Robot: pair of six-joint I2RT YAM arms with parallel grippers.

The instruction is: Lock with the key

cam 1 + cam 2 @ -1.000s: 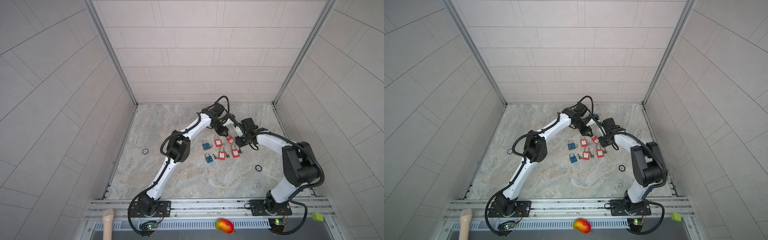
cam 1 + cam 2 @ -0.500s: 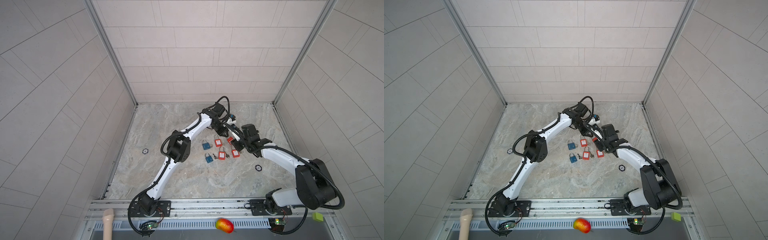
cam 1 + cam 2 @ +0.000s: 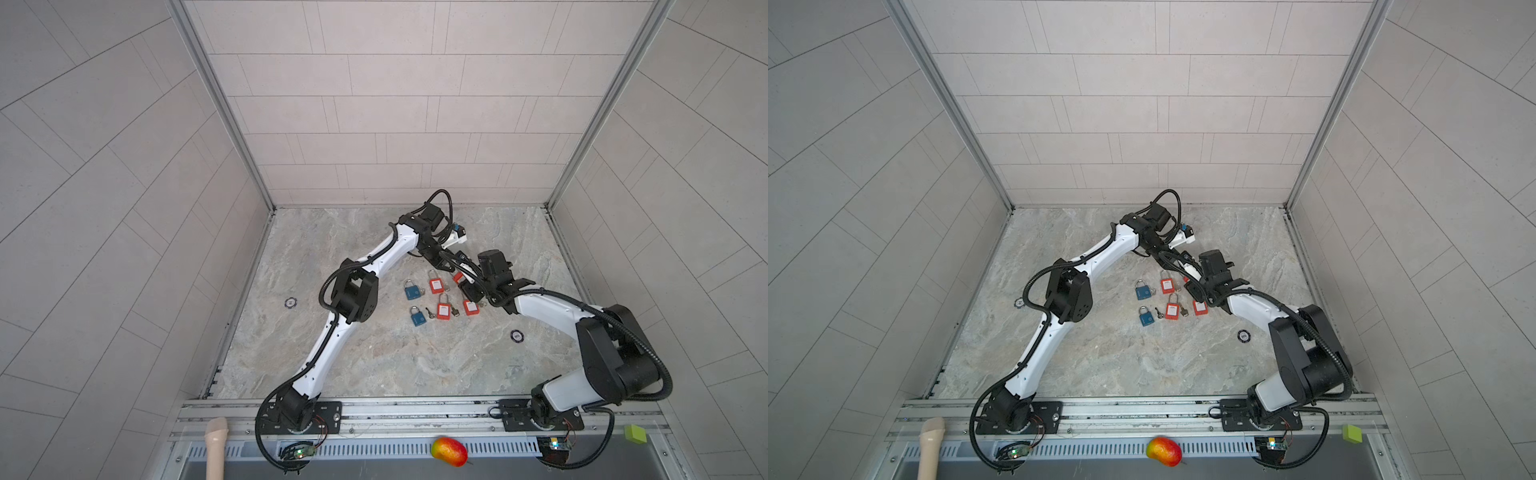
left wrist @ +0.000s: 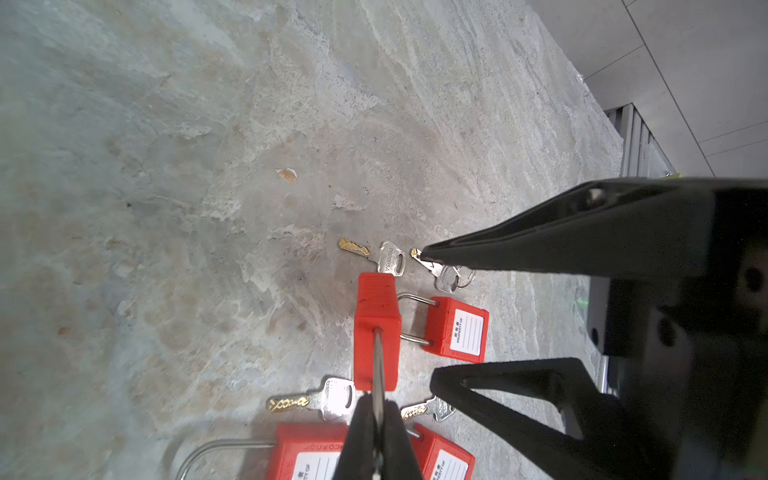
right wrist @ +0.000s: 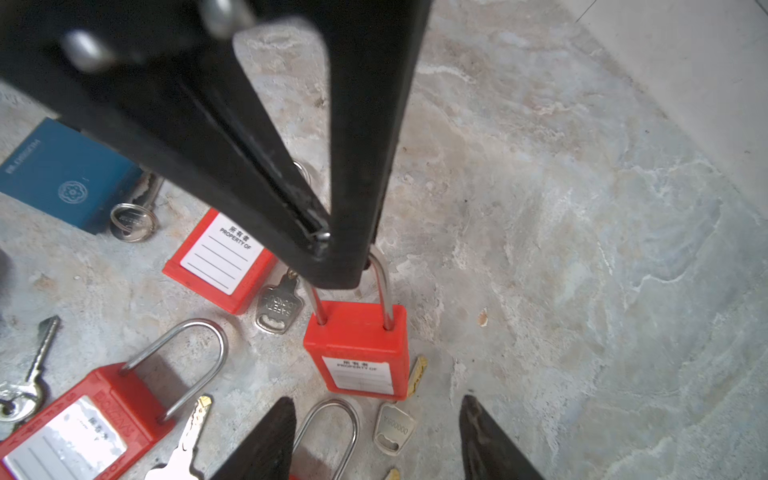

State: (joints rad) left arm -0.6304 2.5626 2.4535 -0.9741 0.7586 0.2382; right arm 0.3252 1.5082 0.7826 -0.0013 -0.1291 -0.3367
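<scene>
Jaws of the left gripper (image 5: 338,262) are clamped on the shackle of the red padlock (image 5: 359,349), which hangs below them; right gripper (image 5: 376,411) jaws stand apart — the key (image 5: 392,428) lies between them, ungrasped. Insertion and turning seem still to do.
</scene>
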